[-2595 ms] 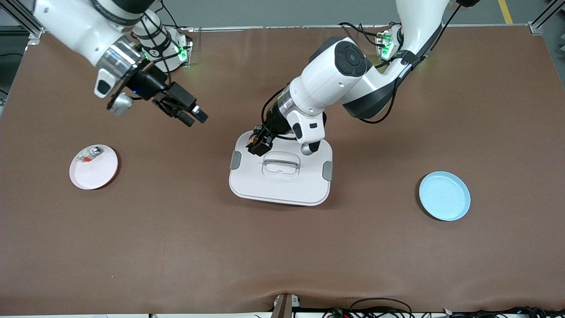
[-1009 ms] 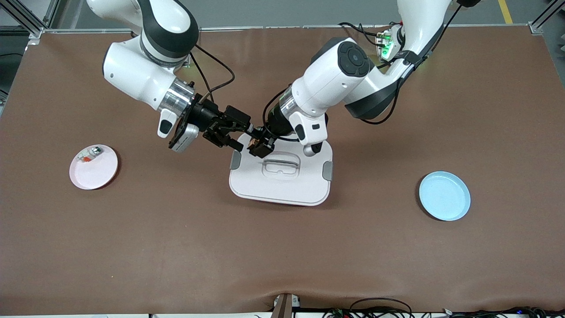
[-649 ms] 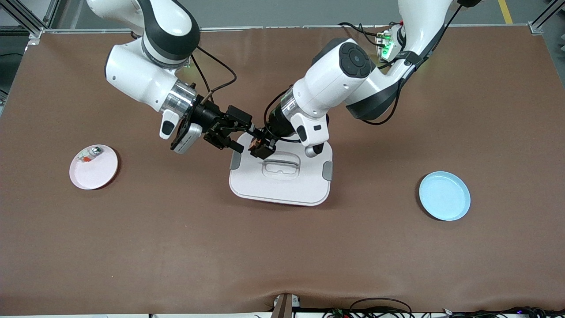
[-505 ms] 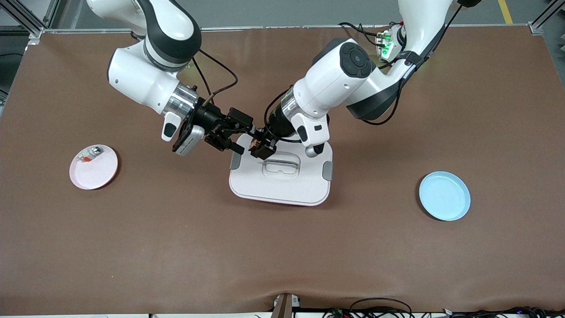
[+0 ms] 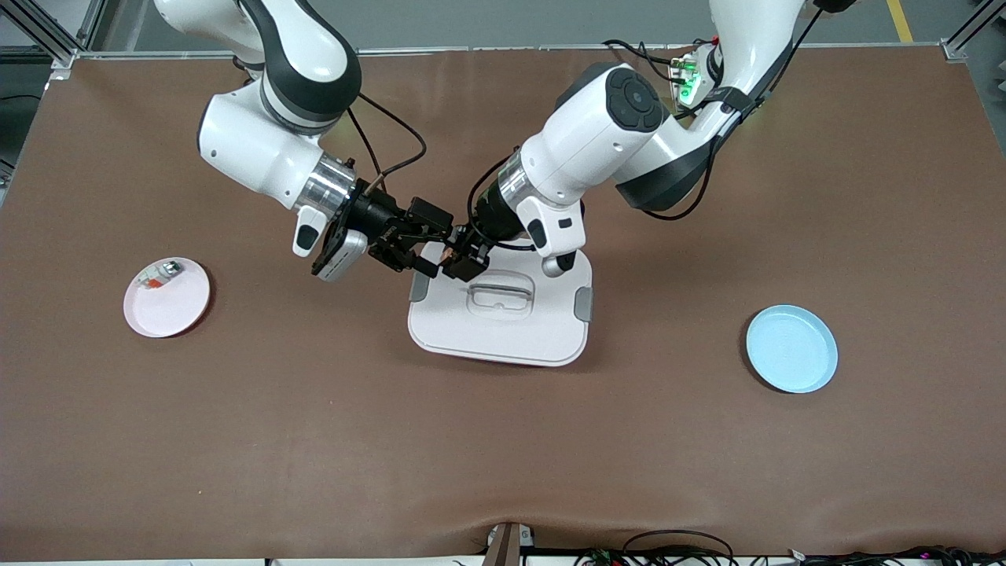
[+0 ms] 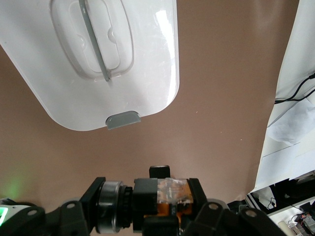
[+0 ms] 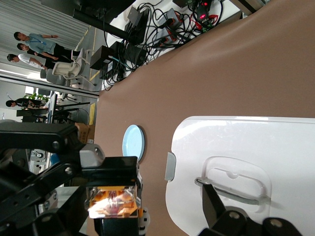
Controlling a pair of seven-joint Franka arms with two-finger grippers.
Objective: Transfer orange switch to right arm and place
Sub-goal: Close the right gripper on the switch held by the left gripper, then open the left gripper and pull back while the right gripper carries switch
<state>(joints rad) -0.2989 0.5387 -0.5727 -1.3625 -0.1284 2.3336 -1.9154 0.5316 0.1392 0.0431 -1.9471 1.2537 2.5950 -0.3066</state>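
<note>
A: Where is the orange switch [image 5: 449,255] found?

B: It is clamped between the closed fingers of the left gripper [image 5: 458,260], over the corner of the white lid [image 5: 503,330] toward the right arm's end of the table.

A: And the right gripper [image 5: 431,250]?

B: It is met tip to tip with the left gripper over that same corner, its fingers spread wide on either side of the switch.

A: What else is seen?

B: A pink plate [image 5: 174,309] holding a small white-grey piece [image 5: 159,273] is seen toward the right arm's end, and a blue plate [image 5: 791,349] toward the left arm's end.
</note>
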